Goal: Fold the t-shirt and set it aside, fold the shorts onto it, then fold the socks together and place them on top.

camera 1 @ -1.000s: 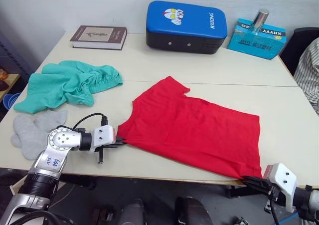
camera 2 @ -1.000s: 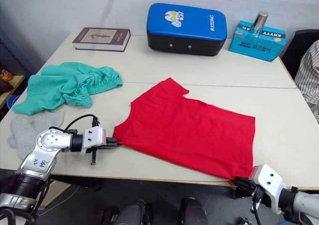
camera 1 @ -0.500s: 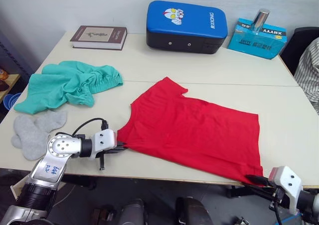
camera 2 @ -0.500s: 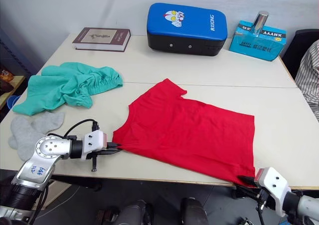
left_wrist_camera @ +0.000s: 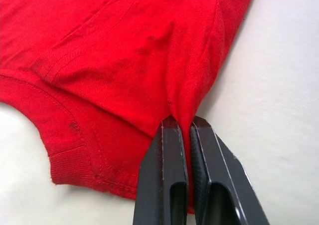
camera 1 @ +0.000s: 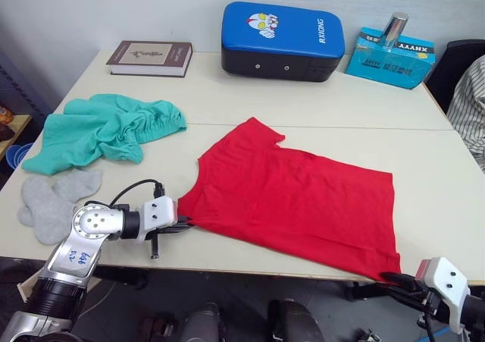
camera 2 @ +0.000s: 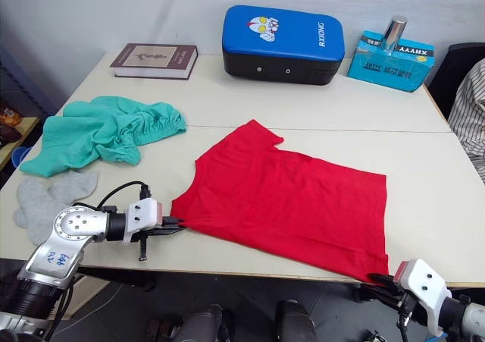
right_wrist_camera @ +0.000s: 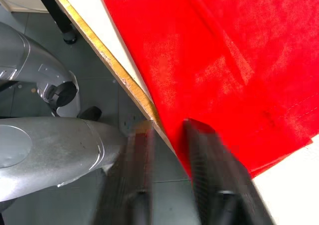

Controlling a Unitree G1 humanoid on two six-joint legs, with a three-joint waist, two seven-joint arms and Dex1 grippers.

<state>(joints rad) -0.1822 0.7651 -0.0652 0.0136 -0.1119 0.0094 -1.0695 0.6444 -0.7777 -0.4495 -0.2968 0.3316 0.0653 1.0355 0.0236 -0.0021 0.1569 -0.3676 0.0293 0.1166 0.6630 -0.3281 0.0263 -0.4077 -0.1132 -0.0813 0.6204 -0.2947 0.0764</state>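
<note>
The red t-shirt [camera 1: 295, 194] lies folded in half lengthwise on the table, its hem corner reaching the front edge at the right. My left gripper [camera 1: 184, 224] is shut on the shirt's near left edge; in the left wrist view the fingers [left_wrist_camera: 169, 185] pinch a fold of red fabric [left_wrist_camera: 124, 50]. My right gripper [camera 1: 391, 278] sits by the table's front edge at the shirt's hem corner, open, with the table edge [right_wrist_camera: 124, 80] between its blurred fingers [right_wrist_camera: 204, 155]. The teal shorts [camera 1: 102, 126] lie bunched at the far left, with the grey socks [camera 1: 53, 198] just in front of them.
A book [camera 1: 149, 56], a blue pad [camera 1: 282, 41] and a teal box [camera 1: 394, 58] with a metal cylinder [camera 1: 394, 29] line the table's back. A person's striped sleeve [camera 1: 471, 107] and a dark chair show at the right edge.
My right gripper has hardly moved, staying at the shirt's hem corner by the table's front edge. My left gripper has shifted slightly toward the front edge, still holding the shirt.
</note>
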